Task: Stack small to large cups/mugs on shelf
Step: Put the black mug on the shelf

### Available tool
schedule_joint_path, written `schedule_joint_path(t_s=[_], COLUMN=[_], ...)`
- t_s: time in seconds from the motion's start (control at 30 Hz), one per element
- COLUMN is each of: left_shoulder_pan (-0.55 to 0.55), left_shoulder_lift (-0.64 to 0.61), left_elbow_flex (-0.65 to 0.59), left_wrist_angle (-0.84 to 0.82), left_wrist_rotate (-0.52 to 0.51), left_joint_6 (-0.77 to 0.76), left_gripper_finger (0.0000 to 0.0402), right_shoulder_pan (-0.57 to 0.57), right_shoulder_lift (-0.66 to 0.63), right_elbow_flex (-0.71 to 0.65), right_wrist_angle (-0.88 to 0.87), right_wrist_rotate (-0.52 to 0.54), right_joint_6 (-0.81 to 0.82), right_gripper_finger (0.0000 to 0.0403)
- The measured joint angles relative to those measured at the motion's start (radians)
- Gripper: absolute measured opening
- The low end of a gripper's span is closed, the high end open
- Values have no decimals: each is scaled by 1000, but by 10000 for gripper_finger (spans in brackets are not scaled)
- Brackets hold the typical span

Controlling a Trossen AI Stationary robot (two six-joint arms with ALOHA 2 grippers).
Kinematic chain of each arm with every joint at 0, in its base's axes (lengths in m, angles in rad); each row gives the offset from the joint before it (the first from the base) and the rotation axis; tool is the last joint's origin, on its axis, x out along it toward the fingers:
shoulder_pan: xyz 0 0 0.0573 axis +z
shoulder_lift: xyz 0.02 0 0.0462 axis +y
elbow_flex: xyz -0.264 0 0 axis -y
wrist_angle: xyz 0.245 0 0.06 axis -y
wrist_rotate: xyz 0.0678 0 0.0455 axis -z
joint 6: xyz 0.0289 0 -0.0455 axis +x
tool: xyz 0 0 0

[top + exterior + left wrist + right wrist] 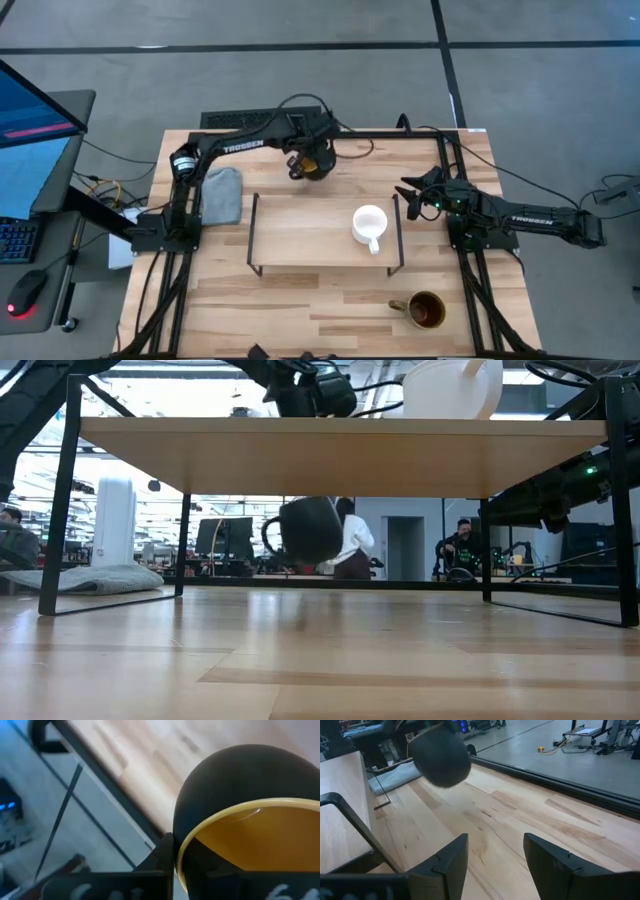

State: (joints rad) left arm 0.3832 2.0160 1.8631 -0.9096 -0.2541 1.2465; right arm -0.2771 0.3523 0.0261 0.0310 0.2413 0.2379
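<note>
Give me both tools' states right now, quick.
Left tool: closed on the dark mug, lifted off the table behind the shelf.
Right tool: open, empty, beside the shelf's right end.

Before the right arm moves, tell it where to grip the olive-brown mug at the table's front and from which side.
Grip the olive-brown mug by its rim, coming straight down from above. It stands upright with its dark mouth open to the top, and its handle points left toward the table's middle, so set the jaws across the wall on the side away from the handle.
</note>
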Motion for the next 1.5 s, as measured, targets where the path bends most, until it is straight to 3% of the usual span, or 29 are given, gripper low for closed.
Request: schedule_joint_path(t_s=[0.23, 0.53, 0.8, 1.07, 1.2, 1.5], left_shoulder_pan=[43, 70, 62, 11, -29, -92], left_shoulder_lift=[-5, -6, -9, -46, -55, -62], left_elbow_flex=[86, 264, 484, 490, 493, 493], left_wrist_angle=[-65, -191, -345, -521, -549, -560], left_wrist_rotate=[-61, -61, 5, 22, 95, 297], left_joint_6=[-12, -131, -358, -657, -806, -967], left_gripper_finger=[2, 2, 2, 2, 2, 2], right_shoulder_pan=[0, 0, 0, 0, 0, 0], right_shoulder_lift=[0, 0, 0, 0, 0, 0], right_elbow_flex=[0, 0, 0, 0, 0, 0], right_wrist_angle=[8, 8, 8, 7, 7, 7], right_wrist_rotate=[0, 0, 0, 0, 1, 31], right_joint_6=[0, 0, 0, 0, 0, -1], right_gripper_finger=[214, 214, 214, 214, 214, 214])
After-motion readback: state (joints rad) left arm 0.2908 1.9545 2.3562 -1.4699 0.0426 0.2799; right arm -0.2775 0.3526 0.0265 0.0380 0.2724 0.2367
